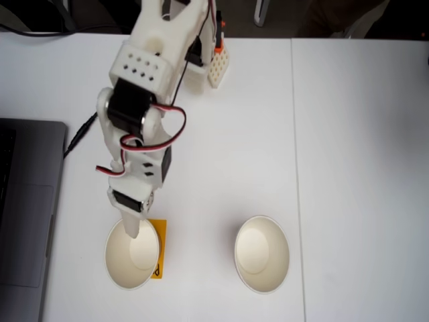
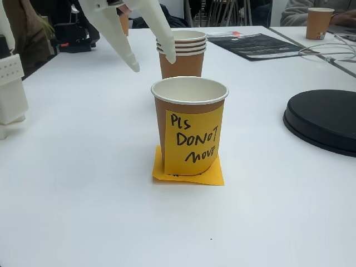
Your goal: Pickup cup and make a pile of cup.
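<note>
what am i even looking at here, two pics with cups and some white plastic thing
The white thing is a small robot arm with a two-finger gripper. One fixed view looks down from above: the gripper is at the rim of the left cup, which sits on an orange sticky note; a stack of cups stands apart, and a laptop is at the left edge. The other fixed view is at table height: the gripper is open, holding nothing, above a cup bearing a handwritten note.

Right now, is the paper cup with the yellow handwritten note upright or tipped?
Upright. The brown paper cup with the note stands on its base atop an orange sticky note, rim level and open upward, empty as far as visible.
</note>
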